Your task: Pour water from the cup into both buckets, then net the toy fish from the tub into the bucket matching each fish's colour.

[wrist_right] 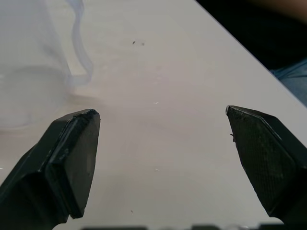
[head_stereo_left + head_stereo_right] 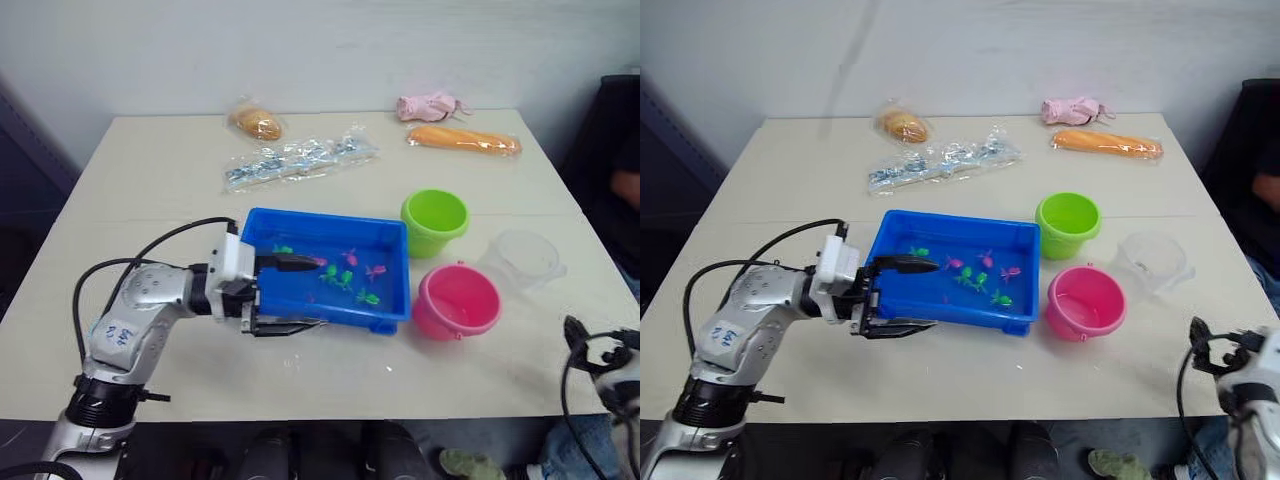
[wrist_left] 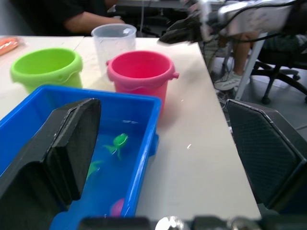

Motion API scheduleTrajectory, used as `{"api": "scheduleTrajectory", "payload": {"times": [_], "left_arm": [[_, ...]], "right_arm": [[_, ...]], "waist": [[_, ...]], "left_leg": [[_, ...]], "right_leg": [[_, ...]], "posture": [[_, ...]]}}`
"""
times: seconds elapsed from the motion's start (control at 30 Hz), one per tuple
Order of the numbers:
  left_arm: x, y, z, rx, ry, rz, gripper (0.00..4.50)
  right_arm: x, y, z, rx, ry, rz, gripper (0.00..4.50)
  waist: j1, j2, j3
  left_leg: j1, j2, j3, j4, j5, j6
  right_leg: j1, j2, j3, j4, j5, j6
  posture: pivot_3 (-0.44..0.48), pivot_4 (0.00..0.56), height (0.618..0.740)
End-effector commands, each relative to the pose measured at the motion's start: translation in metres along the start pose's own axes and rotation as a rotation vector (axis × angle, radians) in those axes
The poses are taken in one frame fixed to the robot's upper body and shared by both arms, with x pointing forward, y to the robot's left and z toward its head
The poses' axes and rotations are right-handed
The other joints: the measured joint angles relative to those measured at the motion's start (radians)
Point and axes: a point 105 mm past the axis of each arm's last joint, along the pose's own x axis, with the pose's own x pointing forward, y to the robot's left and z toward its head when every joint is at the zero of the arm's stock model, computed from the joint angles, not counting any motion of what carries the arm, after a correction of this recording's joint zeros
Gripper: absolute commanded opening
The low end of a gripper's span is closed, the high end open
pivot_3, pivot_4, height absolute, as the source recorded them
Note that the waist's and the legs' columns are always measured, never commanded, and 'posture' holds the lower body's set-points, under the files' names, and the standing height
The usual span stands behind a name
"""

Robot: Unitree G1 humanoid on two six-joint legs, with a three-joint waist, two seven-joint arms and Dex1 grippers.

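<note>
Left gripper (image 2: 288, 295): open, empty, straddling near rim of tub (image 2: 392, 318) | fish (image 2: 345, 278) just ahead in tub, none sorted | pink bucket (image 2: 456, 302), green bucket (image 2: 434, 222) beyond, pink apparently holds water | right gripper (image 1: 163, 158): open, empty, cup (image 2: 522, 258) standing just ahead | netting judged outstanding.

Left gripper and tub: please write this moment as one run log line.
left gripper: open, straddling tub near edge | right gripper: open, beside cup | fish: in tub
</note>
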Motion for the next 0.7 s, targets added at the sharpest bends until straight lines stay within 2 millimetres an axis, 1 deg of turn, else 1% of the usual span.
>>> {"api": "scheduleTrajectory", "payload": {"times": [0.03,0.13,0.2,0.27,0.3,0.37,0.4,0.47,0.53,0.6,0.63,0.7], "left_arm": [[-0.023,0.007,0.003,-0.025,-0.009,0.085,4.50],[-0.045,0.015,-0.005,-0.058,0.024,0.181,4.50],[-0.055,0.017,-0.007,-0.084,0.023,0.226,4.50],[-0.074,0.018,-0.014,-0.107,0.050,0.296,4.50],[-0.084,0.019,-0.017,-0.121,0.057,0.346,4.50],[-0.108,0.021,-0.025,-0.135,0.078,0.463,4.50],[-0.123,0.020,-0.032,-0.142,0.099,0.534,4.50],[-0.143,0.014,-0.040,-0.157,0.130,0.622,4.50],[-0.170,0.006,-0.049,-0.167,0.164,0.749,4.50],[-0.194,-0.003,-0.057,-0.165,0.200,0.862,4.50],[-0.201,-0.006,-0.059,-0.157,0.217,0.900,4.50],[-0.223,-0.022,-0.063,-0.166,0.260,1.003,4.50]], "right_arm": [[-0.018,0.026,0.063,-0.088,-0.200,0.206,4.46],[-0.024,0.046,0.091,-0.199,-0.217,0.308,4.46],[-0.022,0.052,0.105,-0.248,-0.224,0.315,4.46],[-0.023,0.070,0.121,-0.307,-0.249,0.395,4.46],[-0.025,0.082,0.125,-0.326,-0.255,0.446,4.46],[-0.026,0.104,0.125,-0.375,-0.237,0.555,4.46],[-0.025,0.116,0.124,-0.388,-0.237,0.607,4.46],[-0.024,0.132,0.123,-0.404,-0.242,0.679,4.46],[-0.023,0.150,0.119,-0.400,-0.252,0.768,4.46],[-0.025,0.164,0.115,-0.375,-0.260,0.869,4.46],[-0.028,0.169,0.114,-0.359,-0.264,0.912,4.46],[-0.033,0.177,0.111,-0.370,-0.303,0.990,4.46]], "waist": [[-0.006,0.000,0.000],[-0.010,0.000,0.000],[-0.010,-0.002,0.000],[-0.009,-0.002,0.000],[-0.009,-0.002,0.000],[-0.008,-0.003,0.000],[-0.007,-0.004,0.000],[-0.010,-0.006,0.000],[-0.014,-0.007,0.000],[-0.015,-0.009,0.000],[-0.015,-0.009,0.000],[-0.008,-0.011,0.000]], "left_leg": [[0.000,0.000,0.001,0.000,-0.001,0.001],[0.001,0.001,0.001,0.000,-0.002,0.000],[0.001,0.001,0.001,0.000,-0.002,0.000],[0.000,0.001,0.001,0.000,-0.002,0.000],[0.000,0.001,0.001,0.000,-0.002,0.000],[0.000,0.001,0.001,0.000,-0.003,0.000],[-0.001,0.002,0.001,0.000,-0.003,0.000],[-0.001,0.002,0.001,0.000,-0.004,0.000],[-0.001,0.002,0.001,0.000,-0.005,0.001],[-0.001,0.001,0.002,0.000,-0.005,0.001],[-0.001,0.001,0.002,0.000,-0.005,0.001],[-0.002,0.001,0.001,0.000,-0.006,0.002]], "right_leg": [[0.000,0.000,0.001,0.000,0.000,0.000],[0.000,0.000,0.001,0.000,0.000,0.000],[-0.001,0.000,0.001,0.000,0.000,0.000],[-0.001,0.000,0.001,-0.001,0.000,0.000],[-0.001,0.000,0.001,-0.001,0.000,0.000],[-0.002,0.000,0.001,-0.002,0.000,0.000],[-0.002,0.000,0.001,-0.003,0.000,0.000],[-0.002,0.000,0.001,-0.004,0.000,0.000],[-0.002,0.000,0.001,-0.004,0.000,0.000],[-0.002,-0.001,0.001,-0.005,0.000,0.000],[-0.002,-0.001,0.001,-0.005,0.000,0.000],[-0.002,-0.002,0.000,-0.006,0.000,0.000]], "posture": [[0.000,0.150,0.740],[0.000,0.150,0.740],[0.000,0.150,0.740],[0.000,0.150,0.740],[0.000,0.150,0.740],[0.000,0.150,0.740],[0.000,0.150,0.740],[0.000,0.150,0.740],[0.000,0.150,0.740],[0.000,0.150,0.740],[0.000,0.150,0.740],[0.000,0.150,0.740]]}}
